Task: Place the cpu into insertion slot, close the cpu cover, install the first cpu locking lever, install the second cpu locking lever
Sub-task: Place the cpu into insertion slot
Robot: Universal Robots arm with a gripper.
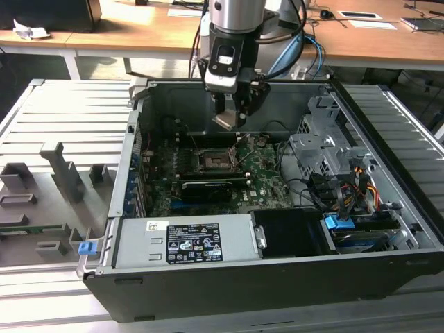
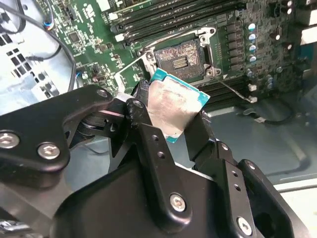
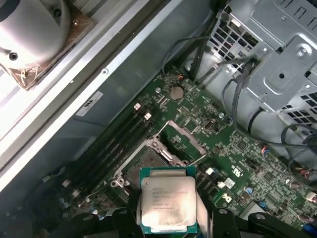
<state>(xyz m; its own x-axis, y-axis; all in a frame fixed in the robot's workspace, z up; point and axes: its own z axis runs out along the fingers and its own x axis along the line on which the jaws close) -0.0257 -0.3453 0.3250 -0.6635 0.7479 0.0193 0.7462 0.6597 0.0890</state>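
My gripper hangs inside the open computer case, shut on the cpu, a flat square chip with a dull silver face. In the second wrist view the cpu sits tilted between the black fingers, one on each of two opposite edges. The insertion slot lies on the green motherboard below the chip, uncovered, its dark pin field showing. The cpu cover stands swung open beside the slot. A thin locking lever sticks out free from the socket's side.
Long black memory slots run beside the socket. A black expansion card lies in front of it, then the power supply. A metal drive cage with cables stands at the exterior view's right. Grey fixtures stand outside the case.
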